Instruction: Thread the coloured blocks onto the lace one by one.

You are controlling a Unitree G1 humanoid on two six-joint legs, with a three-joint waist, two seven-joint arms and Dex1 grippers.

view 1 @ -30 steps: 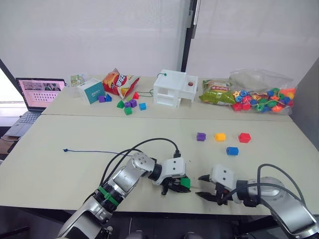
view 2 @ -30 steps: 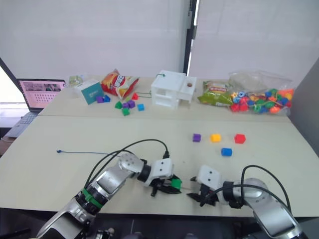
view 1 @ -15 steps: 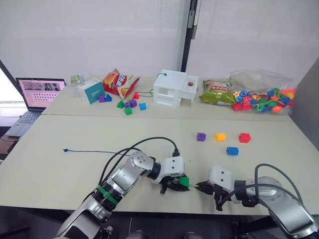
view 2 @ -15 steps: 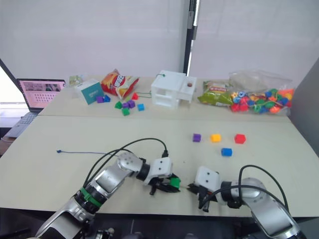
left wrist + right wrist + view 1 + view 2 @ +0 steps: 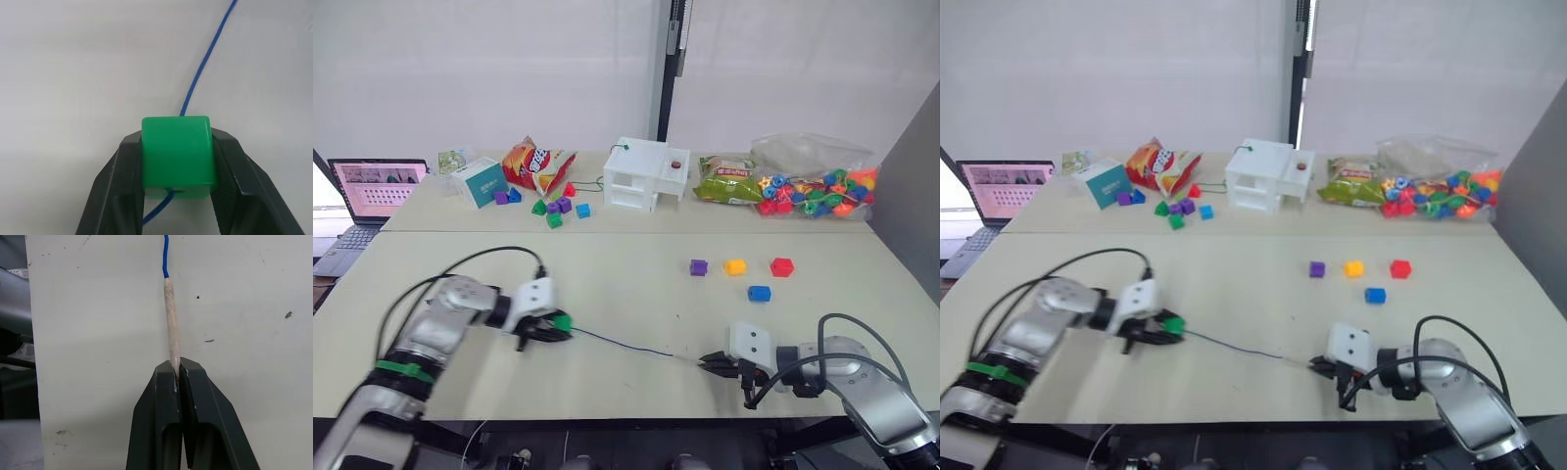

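Gripping: left gripper (image 5: 178, 161) pinches the green block (image 5: 178, 149) between its two black fingers, near the front-left part of the table (image 5: 607, 284)
Lace through block: the lace (image 5: 622, 345) enters the green block's far face and comes out the near one in the left wrist view
Right gripper (image 5: 178, 374): fingers pressed together on the lace's pale stiff tip (image 5: 171, 318), near the table's front edge, right of centre
Lace run: dark-blue cord stretches along the table from the green block to the right gripper, roughly parallel to the front edge
Loose blocks: purple block (image 5: 699, 266), yellow block (image 5: 735, 266), red block (image 5: 781, 266) in a row on the right half of the table; blue block (image 5: 759, 293) just in front of the row, between yellow and red
Back edge: white box (image 5: 646, 173), chip bag (image 5: 535, 164), bag of beads (image 5: 811, 183), small mixed blocks (image 5: 553, 207)
Back-left corner: laptop (image 5: 370, 191)
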